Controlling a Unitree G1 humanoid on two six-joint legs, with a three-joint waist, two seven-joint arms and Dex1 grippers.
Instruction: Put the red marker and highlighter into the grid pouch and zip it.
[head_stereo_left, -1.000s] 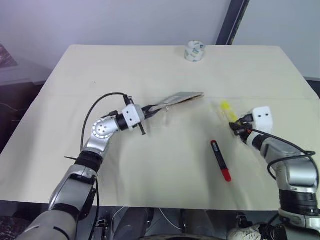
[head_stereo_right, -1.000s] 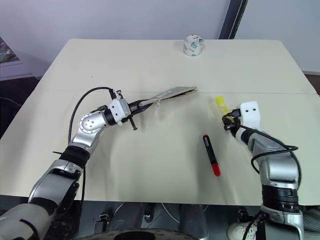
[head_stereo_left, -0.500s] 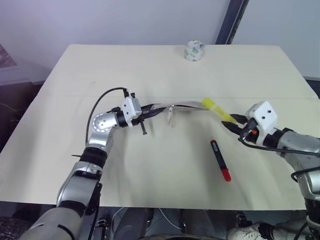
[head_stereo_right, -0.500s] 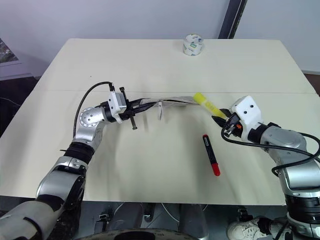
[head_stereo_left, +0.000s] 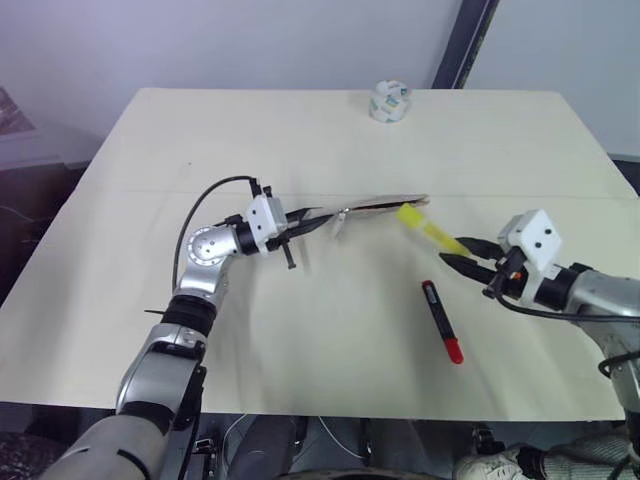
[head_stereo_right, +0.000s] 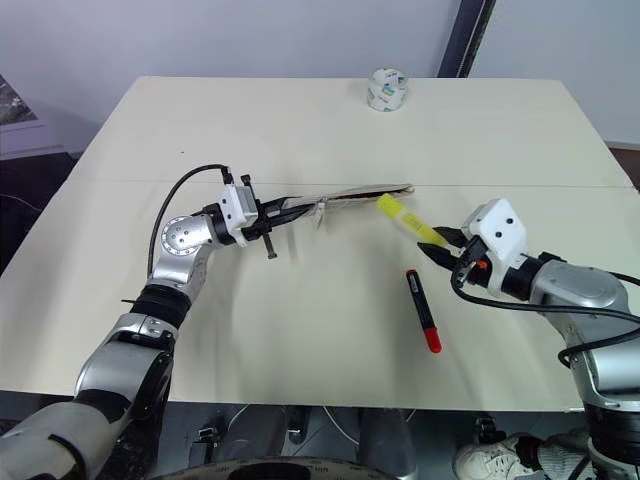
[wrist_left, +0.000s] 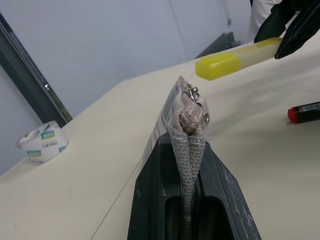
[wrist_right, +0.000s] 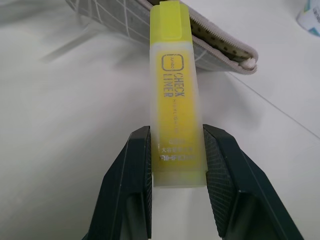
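My left gripper (head_stereo_left: 300, 224) is shut on one end of the grey grid pouch (head_stereo_left: 375, 206), holding it edge-on and raised off the table; in the left wrist view the pouch fabric (wrist_left: 187, 145) is pinched between my fingers. My right gripper (head_stereo_left: 462, 254) is shut on the yellow highlighter (head_stereo_left: 428, 226), which points its cap at the pouch's far end, a short gap away. The right wrist view shows the highlighter (wrist_right: 176, 95) between my pads with the pouch's zipper edge (wrist_right: 220, 47) just beyond its tip. The red marker (head_stereo_left: 441, 320) lies on the table in front of my right gripper.
A roll of tape (head_stereo_left: 389, 101) stands near the table's far edge. The beige table (head_stereo_left: 300, 330) stretches wide around both arms. A dark post (head_stereo_left: 462, 40) rises behind the table.
My right gripper has lifted the highlighter off the table and carried it left toward the pouch's end, then drawn back slightly. The left gripper has kept its hold on the pouch.
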